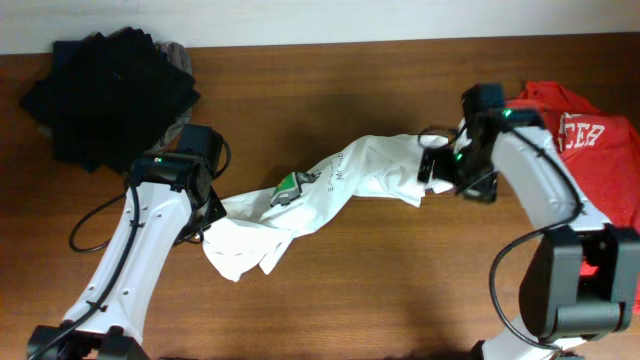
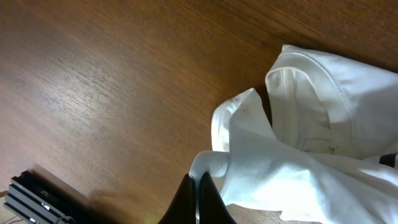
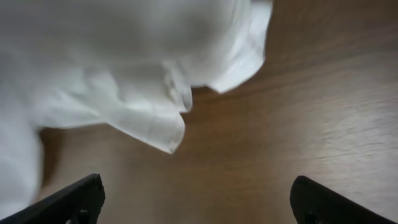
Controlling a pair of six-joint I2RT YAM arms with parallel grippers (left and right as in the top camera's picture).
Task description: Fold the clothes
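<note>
Wide apart, the right gripper's (image 3: 199, 204) fingers frame its wrist view with nothing between them. Bare tabletop (image 3: 298, 124) lies beneath and the white T-shirt (image 3: 124, 62) just ahead. The left gripper (image 2: 198, 186) is closed tight, its tips at the T-shirt's bunched edge; whether cloth is pinched cannot be told. Crumpled into a diagonal strip, the T-shirt lies mid-tabletop between both arms, badge (image 1: 290, 187) up. A red shirt (image 1: 600, 150) lies at the right edge, partly behind the right arm. A dark pile (image 1: 105, 95) sits far left, well apart.
</note>
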